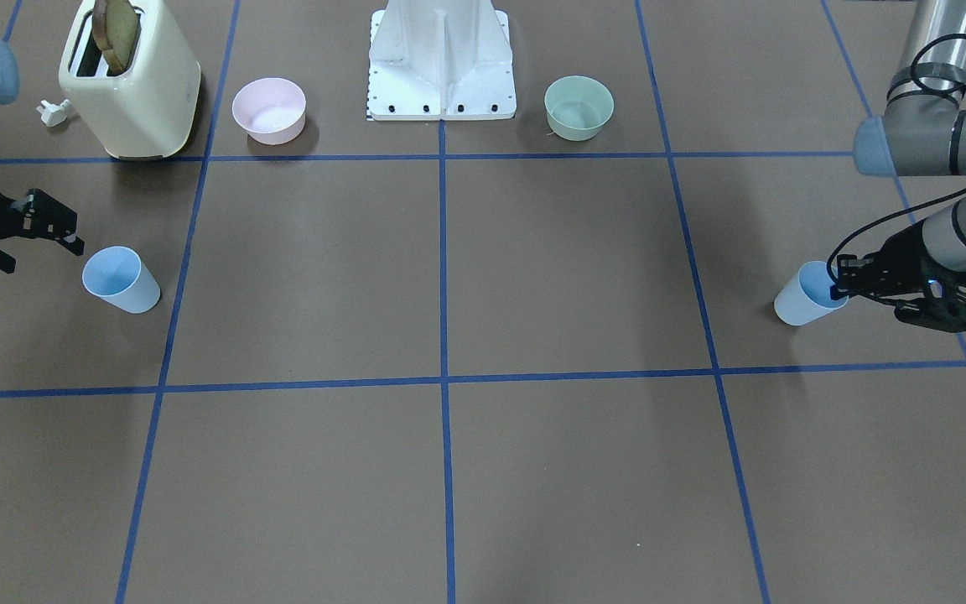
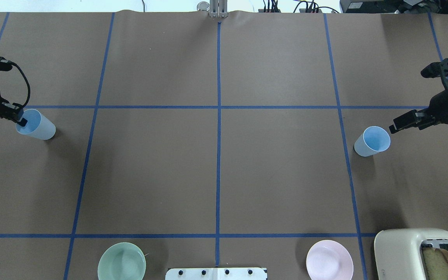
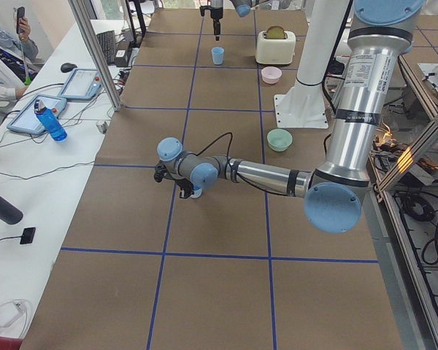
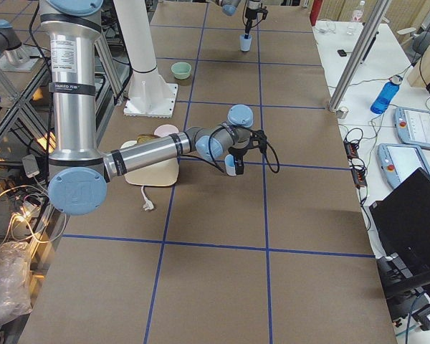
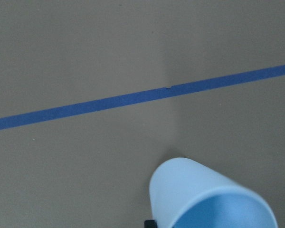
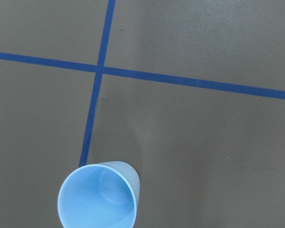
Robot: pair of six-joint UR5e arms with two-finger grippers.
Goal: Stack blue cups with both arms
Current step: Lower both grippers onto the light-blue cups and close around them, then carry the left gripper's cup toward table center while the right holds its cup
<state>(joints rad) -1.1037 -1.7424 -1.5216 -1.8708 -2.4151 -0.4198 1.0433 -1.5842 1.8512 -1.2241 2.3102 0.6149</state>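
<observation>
Brown, blue-taped table [image 2: 150, 175]: right claw [image 1: 40, 256] spread beside right cup [image 1: 122, 281]; left claw [image 1: 837, 283] at rim of left cup [image 1: 802, 304], grip unclear.

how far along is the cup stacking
Done: nothing stacked. Under way: left hand has a finger inside the left blue cup; right hand is open beside the right blue cup. The cups stand far apart. Left: gripping, lifting, nesting.
</observation>
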